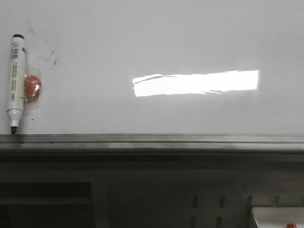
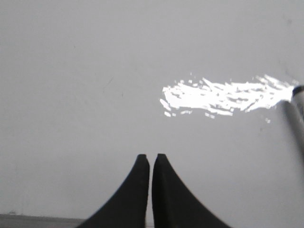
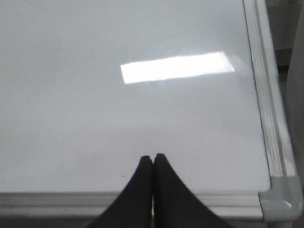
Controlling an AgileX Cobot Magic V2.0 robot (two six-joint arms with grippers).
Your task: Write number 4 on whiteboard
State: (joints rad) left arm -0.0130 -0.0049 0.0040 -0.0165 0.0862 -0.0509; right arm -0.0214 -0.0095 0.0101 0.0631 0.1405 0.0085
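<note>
The whiteboard (image 1: 156,42) fills the front view, glossy white with a bright rectangular reflection and a grey metal bottom rail (image 1: 152,139). No number 4 shows on it, only faint grey smudges at the upper left. A white marker (image 1: 14,80) with a black tip pointing down stands at the board's left edge, with a round red-orange piece taped to its side; its blurred end shows in the left wrist view (image 2: 295,111). My left gripper (image 2: 151,156) is shut and empty over the whiteboard (image 2: 95,71). My right gripper (image 3: 153,156) is shut and empty over the whiteboard (image 3: 95,109) near its rail.
The board's grey frame corner (image 3: 281,199) is beside my right gripper. Below the rail in the front view is a dark grey structure with slots (image 1: 206,202), and a white object with a red spot (image 1: 278,218) at the bottom right.
</note>
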